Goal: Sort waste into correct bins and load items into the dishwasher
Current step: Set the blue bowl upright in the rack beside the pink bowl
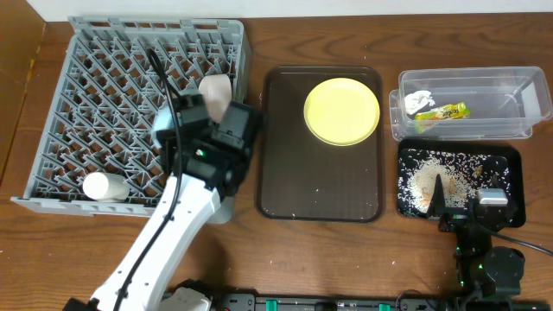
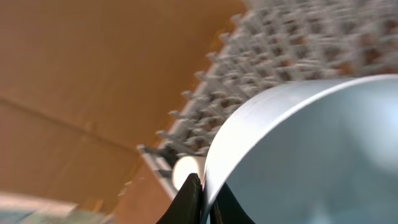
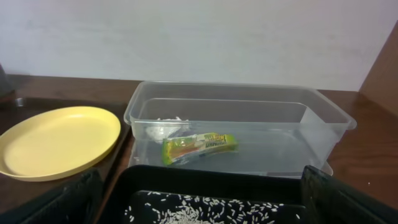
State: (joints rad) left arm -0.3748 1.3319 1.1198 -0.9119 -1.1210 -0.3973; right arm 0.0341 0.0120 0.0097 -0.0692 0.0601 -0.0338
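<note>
Left fingers (image 2: 200, 198) pinching light blue bowl (image 2: 311, 155) rim, arm stretched over grey dish rack (image 1: 104, 95)

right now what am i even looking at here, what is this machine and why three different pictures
This is a robot with two arms at a wooden table, each ending in a two-finger gripper. The overhead picture looks down on everything; the other two come from small cameras on the wrists.

The left gripper is over the grey dish rack and pinches the rim of a light blue bowl. A small white cup lies in the rack.

In the middle, a yellow plate sits on a brown serving tray. On the right, a clear tub holds a snack wrapper and a tissue, and a black tray holds rice scraps. The right gripper rests near that tray, holding nothing visible.
</note>
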